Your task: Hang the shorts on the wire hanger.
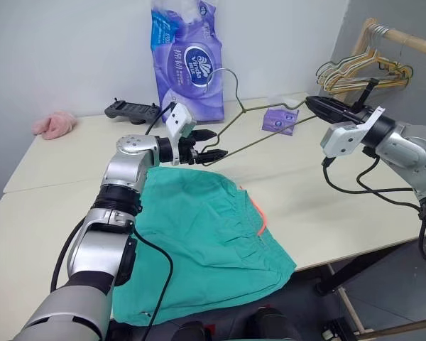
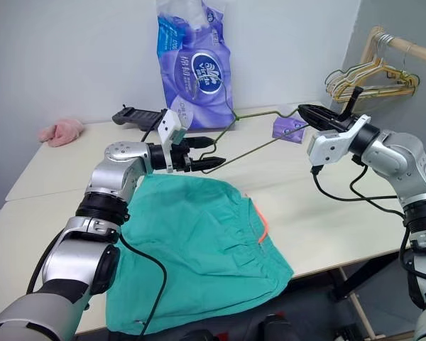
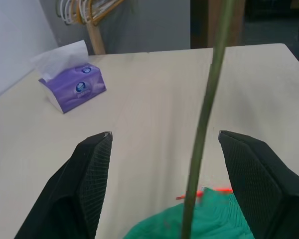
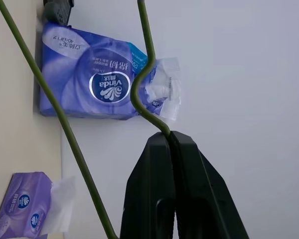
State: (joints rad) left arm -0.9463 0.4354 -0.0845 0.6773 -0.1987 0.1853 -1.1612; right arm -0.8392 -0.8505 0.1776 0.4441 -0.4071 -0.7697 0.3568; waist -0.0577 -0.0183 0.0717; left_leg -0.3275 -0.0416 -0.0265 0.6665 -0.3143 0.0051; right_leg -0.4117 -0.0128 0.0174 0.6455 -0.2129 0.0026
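Two edges of the shorts [image 1: 199, 241] escape you: the near hem hangs off the desk [image 1: 326, 213] front and your left arm covers one corner. You see soft teal fabric, a gathered waistband and an orange drawstring. Beyond them, your left hand [image 1: 211, 144] stands wide, its textured black fingers either side of the thin wire hanger [image 1: 259, 142], not touching. Your right hand [image 1: 319, 106] is clamped on the hanger's far corner, holding it above the desk. Farther back sit a small purple tissue pack [image 1: 280, 121] and a glossy tissue bag [image 1: 188, 60].
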